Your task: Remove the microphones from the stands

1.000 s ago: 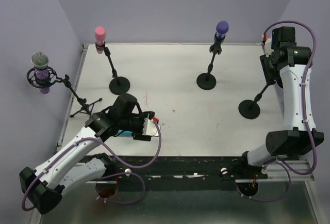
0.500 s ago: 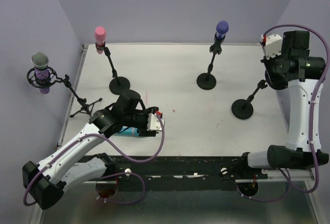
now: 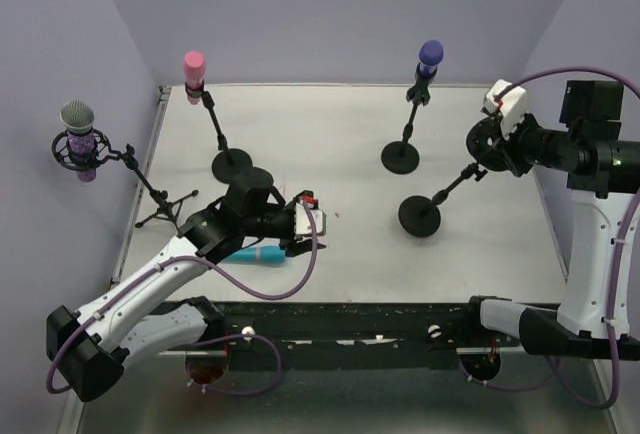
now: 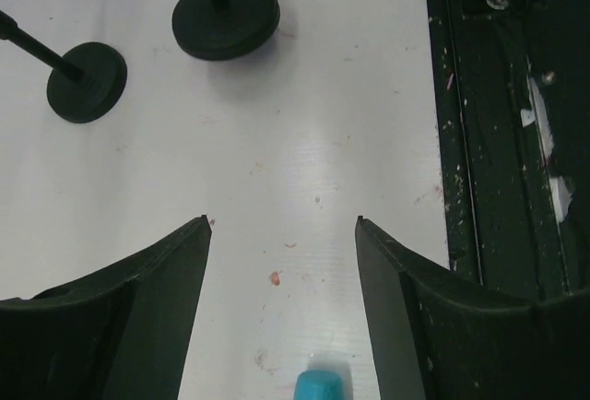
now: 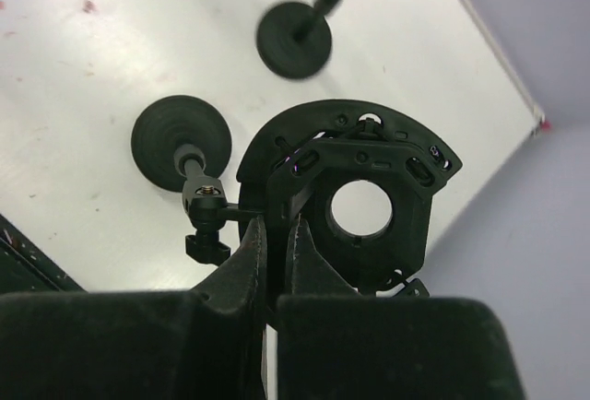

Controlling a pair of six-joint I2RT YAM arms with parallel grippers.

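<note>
A teal microphone [image 3: 256, 253] lies flat on the white table, its tip showing at the bottom of the left wrist view [image 4: 321, 387]. My left gripper [image 3: 308, 224] is open and empty just right of it [image 4: 281, 225]. My right gripper [image 3: 482, 150] is shut on the empty black ring mount [image 5: 369, 199] of a tilted stand, jaws pinching the ring's rim [image 5: 275, 225]. That stand's round base [image 3: 419, 216] rests on the table and also shows in the right wrist view [image 5: 180, 142].
A pink microphone [image 3: 194, 64] on a round-base stand [image 3: 232, 164], a purple microphone [image 3: 430, 52] on another stand [image 3: 400, 157], and a grey-headed microphone [image 3: 78, 124] on a tripod [image 3: 165, 210] stand along the back and left. A dark rail [image 4: 502, 123] runs along the table's near edge.
My right arm has swung left with the stand's mount in its jaws, dragging the base leftward. My left gripper has shifted right, uncovering the teal microphone on the table.
</note>
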